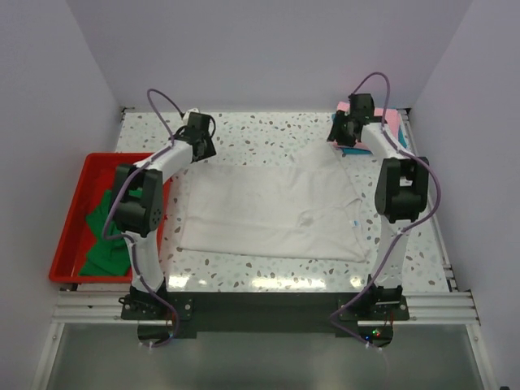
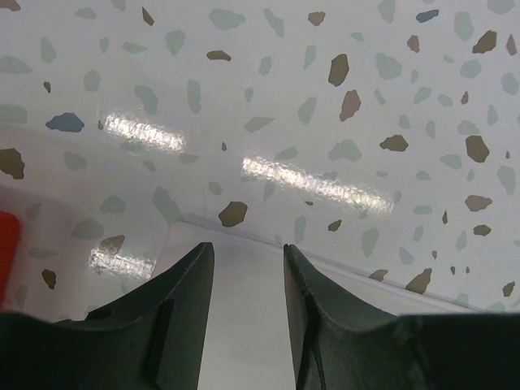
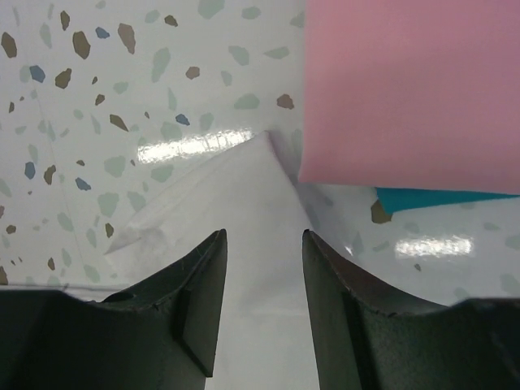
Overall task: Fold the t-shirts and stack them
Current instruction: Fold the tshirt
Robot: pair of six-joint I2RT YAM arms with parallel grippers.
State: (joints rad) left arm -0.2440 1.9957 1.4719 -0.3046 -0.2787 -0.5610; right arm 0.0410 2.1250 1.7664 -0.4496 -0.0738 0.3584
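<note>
Left gripper point(image 2: 247, 253) and right gripper point(image 3: 264, 237), jaws parted and empty, hover over the far corners of the flat-spread large white cloth t-shirt point(image 1: 268, 213); likely poised to pinch them

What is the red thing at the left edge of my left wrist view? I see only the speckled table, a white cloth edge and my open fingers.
Observer: It is a red plastic tray, and green cloth t-shirts lie in it.
Operator: And what is on the other side?
Observer: The right gripper is open over the far right corner of the large white t-shirt.
Operator: Is anything near that corner?
Observer: A folded pink t-shirt lies on a teal one, close beside the corner.
</note>
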